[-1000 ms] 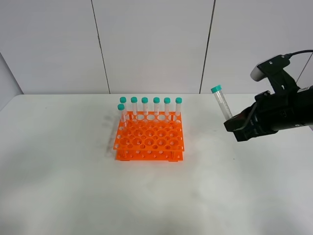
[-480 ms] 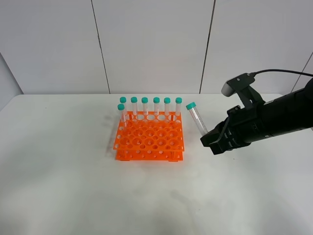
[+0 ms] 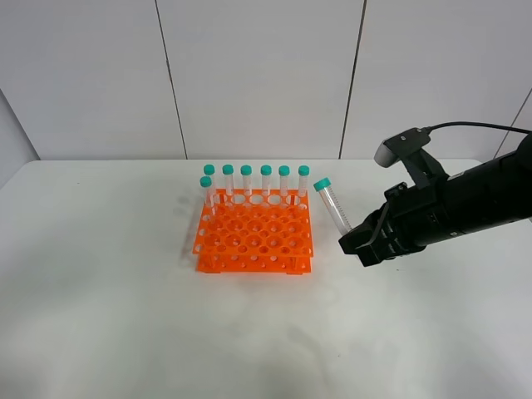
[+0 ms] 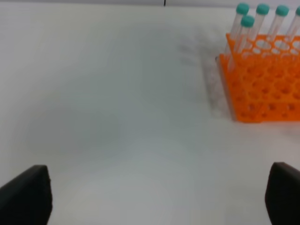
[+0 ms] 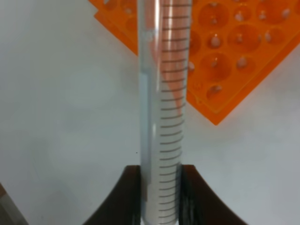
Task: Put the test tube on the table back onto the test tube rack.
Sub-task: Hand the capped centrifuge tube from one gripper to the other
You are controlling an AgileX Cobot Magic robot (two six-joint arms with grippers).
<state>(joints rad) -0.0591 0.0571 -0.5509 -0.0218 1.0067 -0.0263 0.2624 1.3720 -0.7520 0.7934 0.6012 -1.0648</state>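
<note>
I'm holding the right gripper [image 5: 161, 190] clamped on the lower end of the test tube [image 5: 161, 108]. In the right wrist view its two dark fingers [image 5: 133, 187] are pressing the graduated wall from both sides, and the tapered tip is hidden between them. The left gripper [image 4: 152, 201] is idling with its jaws wide apart, well left of the test tube rack [image 3: 253, 237] and with nothing between them.

Over the last second I've been bringing the right arm in from the right side of the table [image 3: 125, 324] and lowering it. In the last half second it has only been creeping. The tube is now hanging in the air just to the right of the rack's right edge, clear of the tabletop. So the carry is nearly finished and the lining-up is starting.

The tube's long axis is leaning rather than standing. The teal cap is up and tilting left toward the rack, and the tip is pointing down and right into the jaws. I judge it needs righting to vertical before it goes over a hole (the far row and one hole in front of its left end are already taken by the seven other tubes [image 3: 266, 179]).
</note>
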